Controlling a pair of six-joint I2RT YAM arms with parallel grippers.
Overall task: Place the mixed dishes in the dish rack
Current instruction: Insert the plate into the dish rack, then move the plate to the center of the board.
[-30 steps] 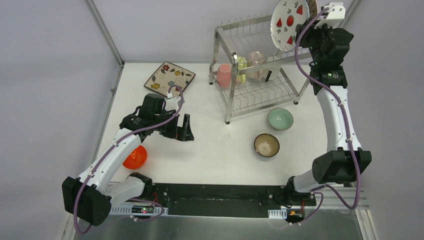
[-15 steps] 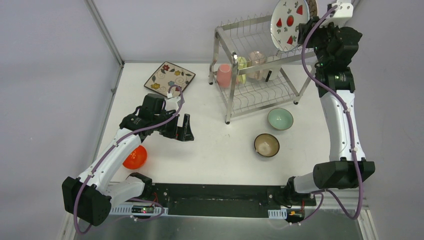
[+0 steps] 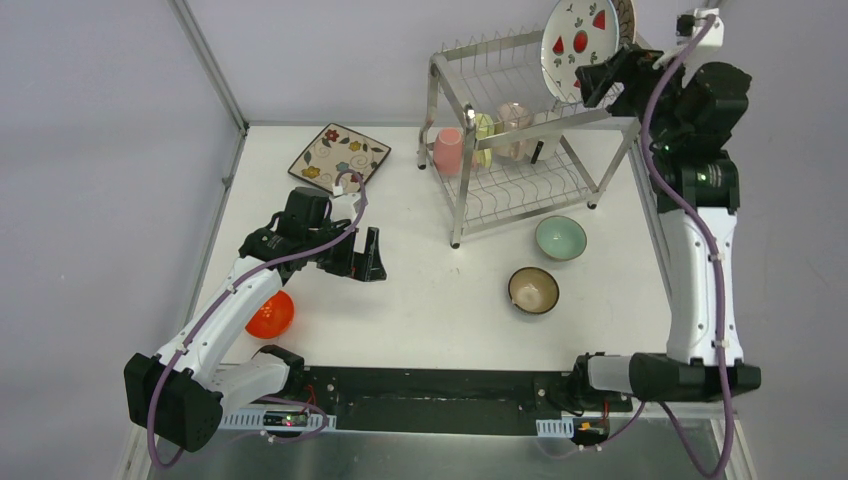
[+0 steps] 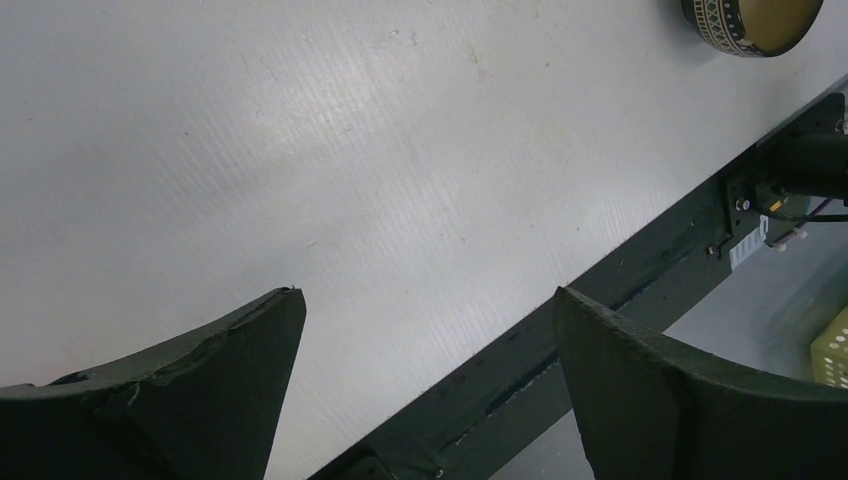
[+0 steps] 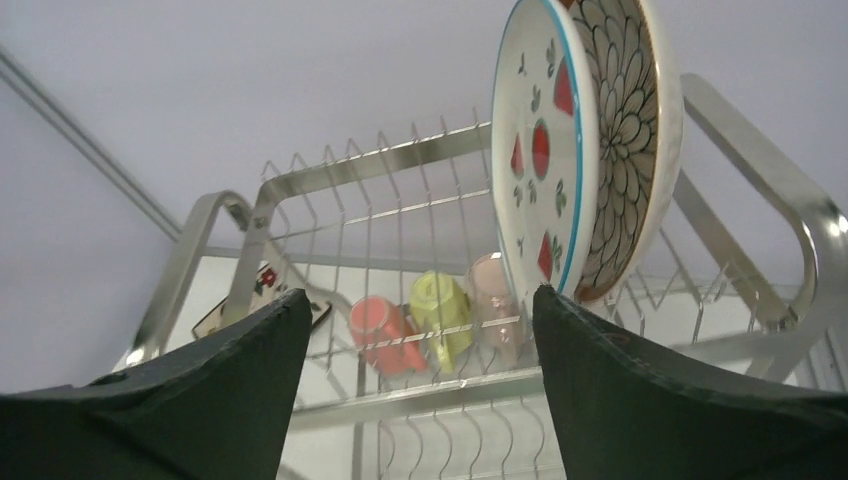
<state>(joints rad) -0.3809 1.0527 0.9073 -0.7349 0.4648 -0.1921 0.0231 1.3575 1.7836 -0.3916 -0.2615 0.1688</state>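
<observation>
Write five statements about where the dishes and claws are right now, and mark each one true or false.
1. The white plate stands upright in the top tier of the dish rack. True.
2. The mint bowl sits in the rack's lower tier. False: it is on the table in front of the rack, near the brown bowl.
3. The left claw is open and holds nothing. True.
4. The right claw grips the square floral plate. False: that plate lies on the table left of the rack, and the right claw is open by the racked plates.
5. The pink cup is in the rack's lower tier. True.
</observation>
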